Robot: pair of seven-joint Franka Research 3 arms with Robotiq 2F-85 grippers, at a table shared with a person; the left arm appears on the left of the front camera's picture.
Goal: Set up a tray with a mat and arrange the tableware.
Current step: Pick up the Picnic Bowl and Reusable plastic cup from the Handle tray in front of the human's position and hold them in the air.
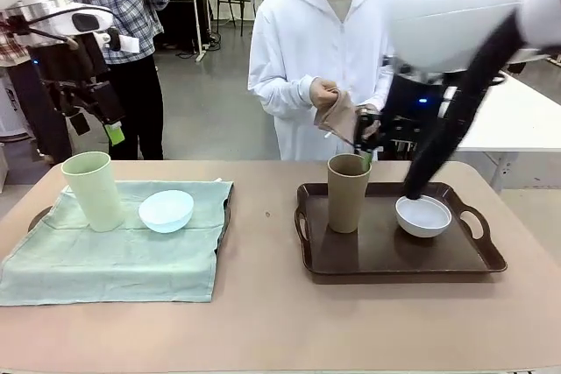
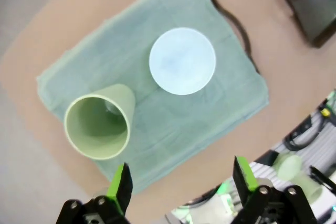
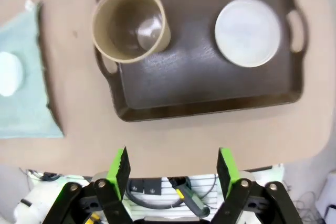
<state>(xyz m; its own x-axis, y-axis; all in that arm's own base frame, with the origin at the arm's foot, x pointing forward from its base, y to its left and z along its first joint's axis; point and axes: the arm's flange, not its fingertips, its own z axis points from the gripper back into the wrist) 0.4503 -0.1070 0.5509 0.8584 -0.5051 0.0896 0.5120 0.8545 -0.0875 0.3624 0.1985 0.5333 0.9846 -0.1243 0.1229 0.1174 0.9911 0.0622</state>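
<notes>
On the left, a pale green mat [image 1: 114, 260] covers a dark tray [image 1: 226, 213]. On the mat stand a pale green tumbler [image 1: 92, 190] and a light blue bowl [image 1: 166, 210]. The bare brown tray [image 1: 394, 256] on the right carries a brown tumbler [image 1: 348, 192] and a white bowl [image 1: 423, 215]. My left gripper [image 2: 181, 165] hangs open high over the mat, above the green tumbler [image 2: 100, 127] and the blue bowl [image 2: 182, 60]. My right gripper [image 3: 173, 153] is open and holds nothing, high over the near edge of the brown tray [image 3: 205, 93].
A person in a white hoodie stands at the far side and holds a folded tan cloth [image 1: 337, 116] in both hands above the brown tumbler. My right arm's elbow [image 1: 456, 6] looms large at the top right. Bare tabletop [image 1: 263, 243] lies between the trays.
</notes>
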